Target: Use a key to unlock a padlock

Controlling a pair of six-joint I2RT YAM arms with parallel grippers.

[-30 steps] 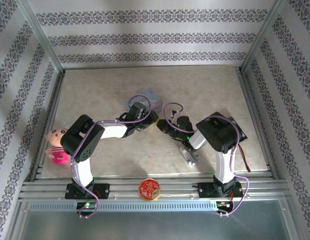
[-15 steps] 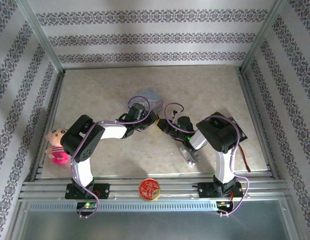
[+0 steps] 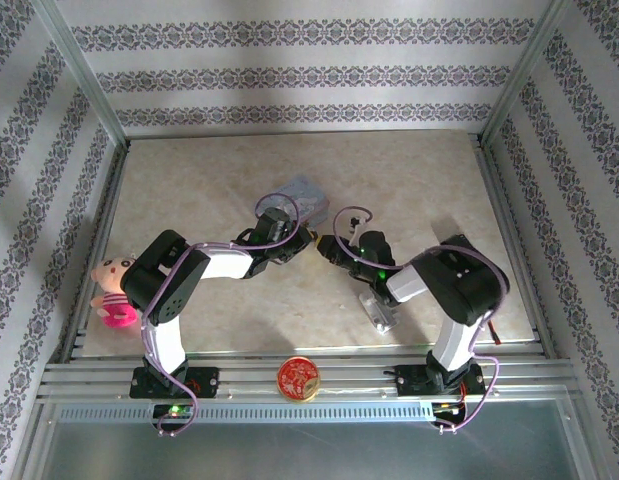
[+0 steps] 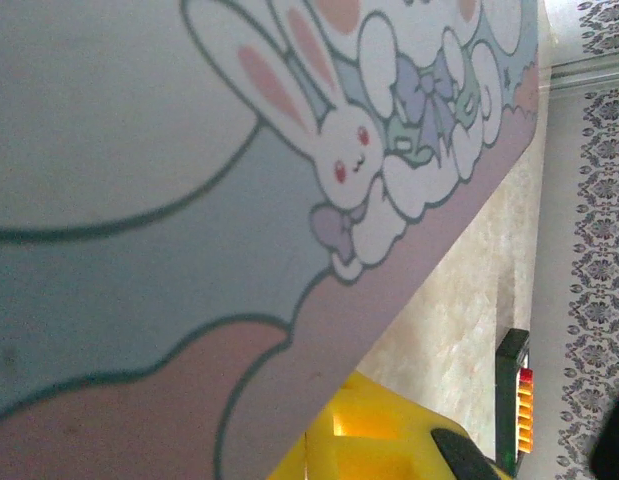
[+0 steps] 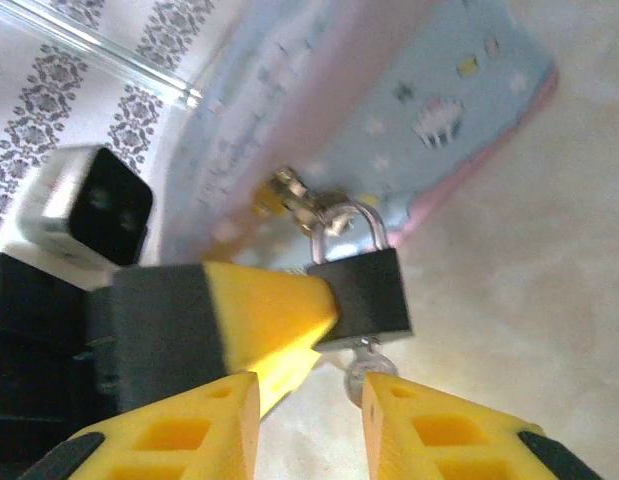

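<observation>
Right fingers [image 5: 429, 428] gape just beneath 1 padlock [image 5: 367, 292] and 1 key [image 5: 363, 372].

Top external: high, rearward, facing down. Wrist cameras: very close; both share pastel tin [image 5: 439, 110] ahead of right claw [image 5: 309, 392].

The padlock [image 5: 369, 290] is partly hidden by the left gripper [image 5: 324, 320]. Below it, at the right gripper [image 5: 309, 400], the key [image 5: 362, 372] is blurred, its blade hidden. Beyond, the tin [image 5: 389, 110] is blurred and cropped.

The padlock [image 5: 361, 292] on the tin's [image 5: 409, 90] clasp, the key [image 5: 362, 374] just beneath it.
</observation>
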